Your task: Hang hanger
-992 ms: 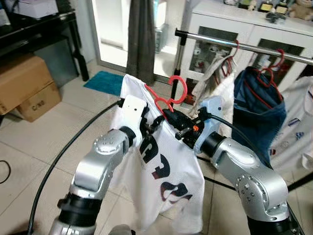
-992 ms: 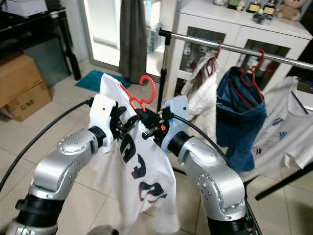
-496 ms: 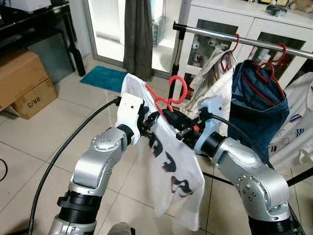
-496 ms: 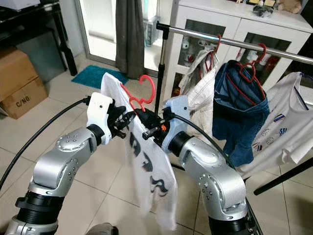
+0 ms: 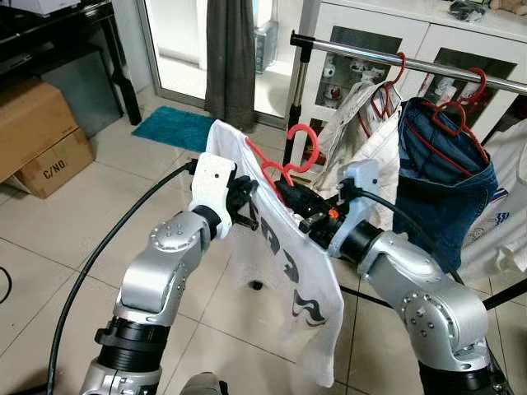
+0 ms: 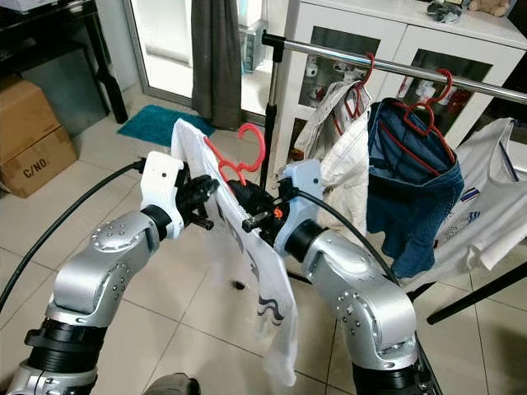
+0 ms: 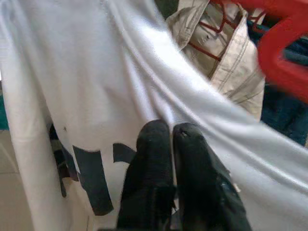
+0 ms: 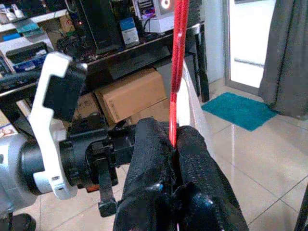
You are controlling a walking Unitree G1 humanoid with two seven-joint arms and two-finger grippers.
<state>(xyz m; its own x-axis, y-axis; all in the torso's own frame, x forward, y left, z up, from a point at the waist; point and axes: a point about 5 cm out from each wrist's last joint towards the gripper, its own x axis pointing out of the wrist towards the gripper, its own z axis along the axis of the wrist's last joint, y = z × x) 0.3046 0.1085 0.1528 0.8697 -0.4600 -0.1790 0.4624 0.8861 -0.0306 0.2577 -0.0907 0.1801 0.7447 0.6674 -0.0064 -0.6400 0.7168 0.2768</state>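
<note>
A red hanger (image 5: 290, 163) carries a white T-shirt (image 5: 284, 271) with dark print, held up in front of me. My right gripper (image 5: 282, 188) is shut on the hanger just below its hook; the right wrist view shows the red hanger (image 8: 179, 53) rising from between the black fingers (image 8: 151, 154). My left gripper (image 5: 247, 202) is shut on the T-shirt at its shoulder, and in the left wrist view the fingertips (image 7: 156, 139) pinch the white cloth (image 7: 86, 96). The metal clothes rail (image 5: 412, 64) runs behind, to the right, above the hook.
On the rail hang a beige garment (image 5: 358, 111), a blue garment (image 5: 440, 177) on a red hanger and a white printed shirt (image 5: 506, 206). A white cabinet (image 5: 387, 41) stands behind. Cardboard boxes (image 5: 37, 136) and a teal mat (image 5: 173, 129) lie on the tiled floor at left.
The camera has shifted a little. The T-shirt has swung and twisted on the hanger, its lower part now narrower. Both grippers keep their hold.
</note>
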